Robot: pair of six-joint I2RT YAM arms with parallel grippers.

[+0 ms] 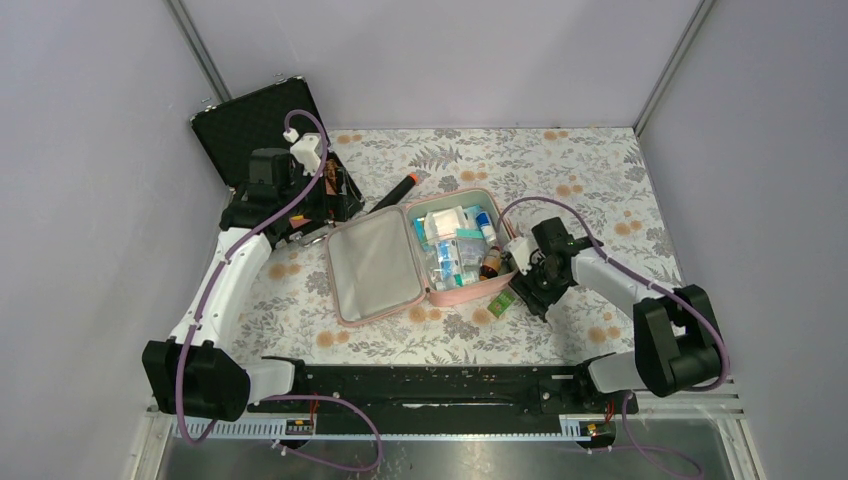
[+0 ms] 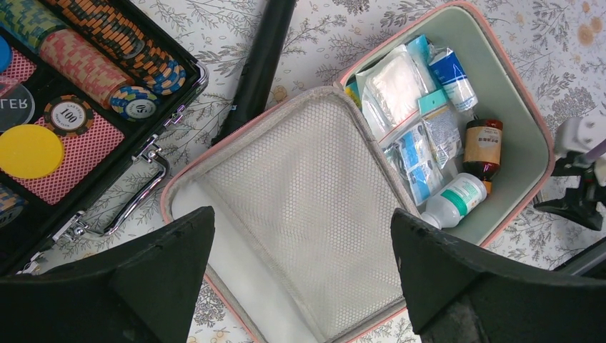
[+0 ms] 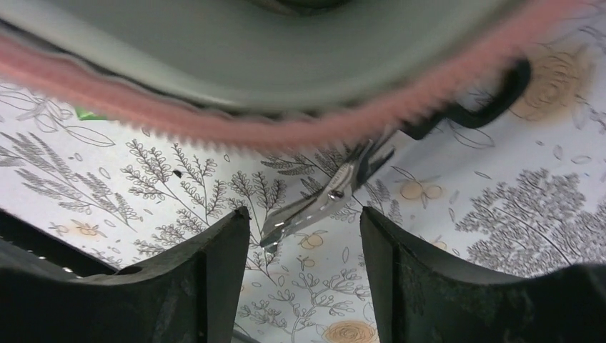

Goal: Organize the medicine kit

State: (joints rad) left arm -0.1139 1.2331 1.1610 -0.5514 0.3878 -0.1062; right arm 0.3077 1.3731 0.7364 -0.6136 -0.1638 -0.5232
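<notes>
Top external view: the right gripper (image 1: 528,283) sits low at the near right corner of the medicine kit (image 1: 372,265), which lies open and flat mid-table, lid to the left. Its fingers stand apart. In the right wrist view, the tip of a pair of scissors (image 3: 336,189) lies between them, just outside the kit's pink zip edge. A green box (image 1: 503,303) lies beside that corner. The kit's right half holds packets, a brown bottle (image 1: 491,262) and a white bottle (image 2: 451,201). The left gripper (image 2: 300,221) hangs by the kit's lid side, fingers spread wide, nothing between. Beyond the kit's far left corner lie a thick black tube (image 1: 400,190) and an open black case (image 1: 255,120) of poker chips (image 2: 107,43).
</notes>
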